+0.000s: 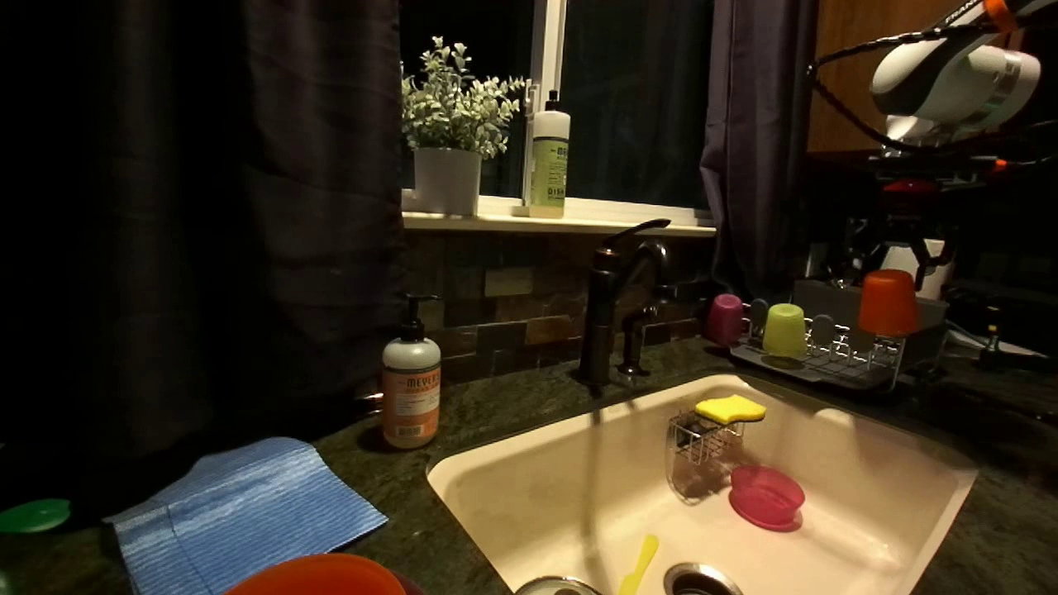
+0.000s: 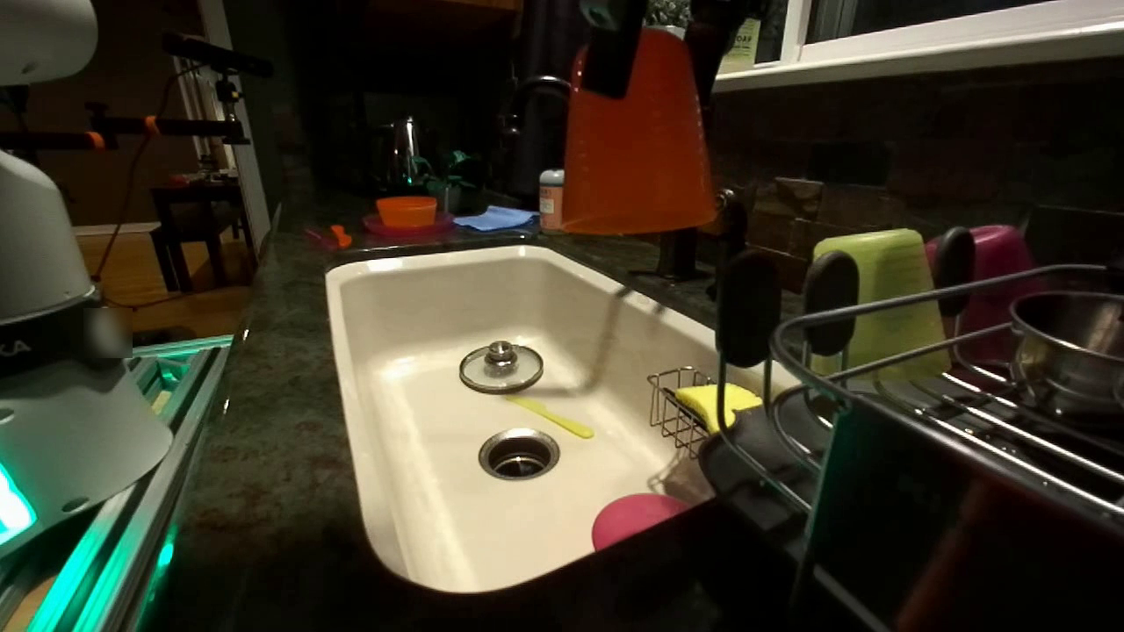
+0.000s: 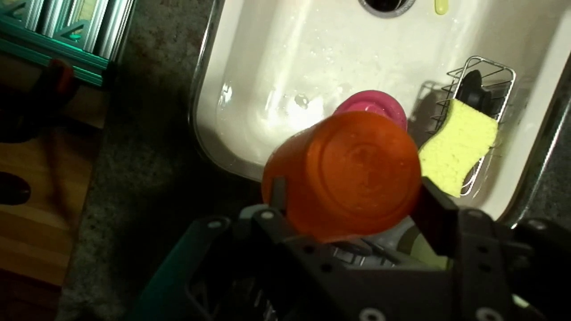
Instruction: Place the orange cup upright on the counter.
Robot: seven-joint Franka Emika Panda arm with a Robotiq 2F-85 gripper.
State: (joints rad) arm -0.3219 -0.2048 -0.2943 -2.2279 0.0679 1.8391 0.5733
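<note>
The orange cup [image 1: 888, 304] hangs in the air upside down, with its wide mouth down and closed base up. It also shows in an exterior view [image 2: 639, 162] and in the wrist view [image 3: 357, 169], where its base faces the camera. My gripper [image 3: 350, 191] is shut on the cup, one finger on each side near the base. The gripper also shows in an exterior view [image 2: 663, 53], where a dark finger covers part of the cup. The dark counter [image 2: 263, 456] surrounds the sink and shows in the wrist view [image 3: 151, 111].
The dish rack [image 1: 793, 373] with a yellow-green cup [image 1: 783, 329] and a purple cup [image 1: 725, 320] stands beside the sink [image 2: 344, 351]. The sink holds a pink dish [image 2: 637, 520], lid [image 2: 500, 369] and yellow knife [image 2: 553, 418]. A faucet [image 1: 603, 318] and soap bottle [image 1: 412, 388] stand behind.
</note>
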